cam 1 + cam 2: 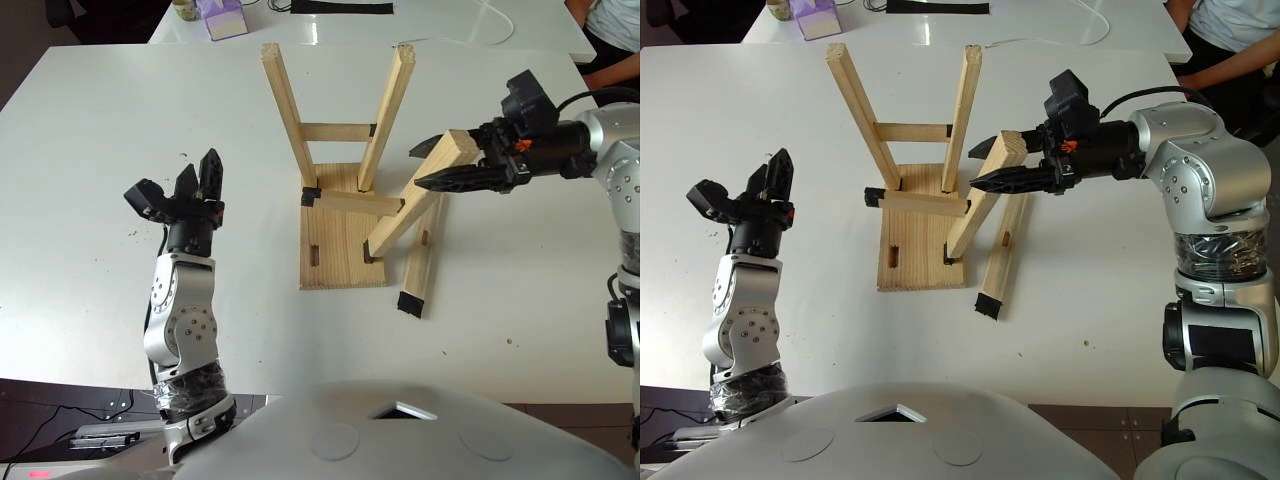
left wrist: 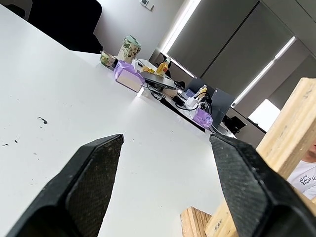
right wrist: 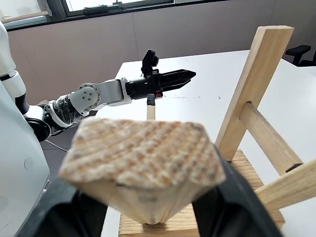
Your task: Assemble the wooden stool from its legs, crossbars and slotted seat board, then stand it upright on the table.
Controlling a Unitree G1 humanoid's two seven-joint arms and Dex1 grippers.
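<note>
Leg [image 1: 400,222] is clamped at its top by right gripper [image 1: 425,166], tilted, foot at 4 o'clock corner of board [image 1: 335,270] lying mid-table. Left gripper [image 1: 197,172] is spread wide at board's 9 o'clock, apart.

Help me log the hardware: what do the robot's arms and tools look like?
The left arm and right arm have silver-grey rounded shells with black wrapped bands. The left tool and right tool are black, tapered and two-fingered. A black cable runs to the right wrist, beside small orange marks.
</note>
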